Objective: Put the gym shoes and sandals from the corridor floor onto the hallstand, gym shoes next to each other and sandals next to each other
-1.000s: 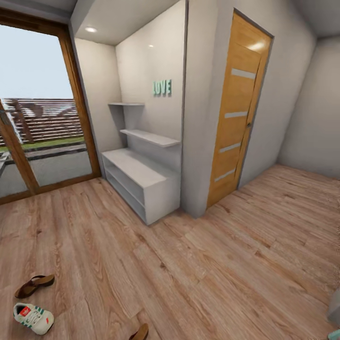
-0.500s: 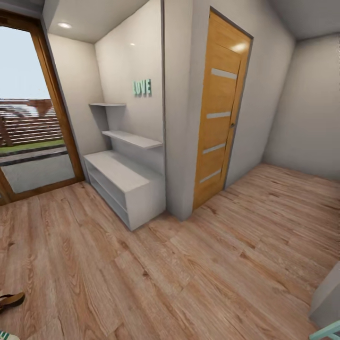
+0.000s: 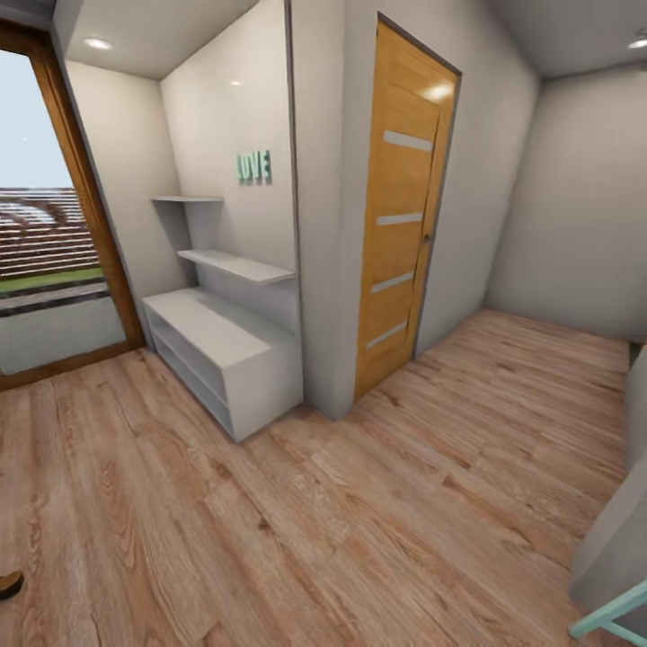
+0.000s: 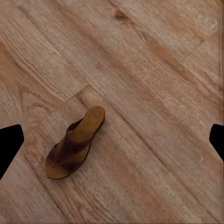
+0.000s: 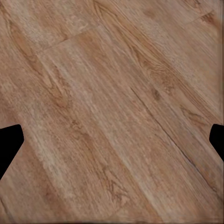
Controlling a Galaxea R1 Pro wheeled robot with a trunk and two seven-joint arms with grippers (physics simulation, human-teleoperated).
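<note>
One dark brown sandal (image 4: 74,144) with a tan footbed lies on the corridor floor (image 4: 154,70) in the left wrist view, below my left gripper (image 4: 114,142), which hangs open well above it with nothing held. In the head view, a dark sliver of a sandal (image 3: 9,584) shows at the left edge. The gym shoes are out of view. The pale grey-white hallstand (image 3: 220,346), a low bench with open shelves and two floating wall shelves, stands against the far wall. My right gripper (image 5: 112,142) is open over bare planks (image 5: 116,93).
A wooden door (image 3: 400,207) stands right of the hallstand, past a wall corner (image 3: 323,270). A glass patio door (image 3: 45,261) is at the left. A grey block (image 3: 620,539) and a teal bar (image 3: 611,615) sit at the lower right.
The head view has swung to the right: the hallstand and door shifted left in the picture, and the gym shoe and sandals slid off its lower left.
</note>
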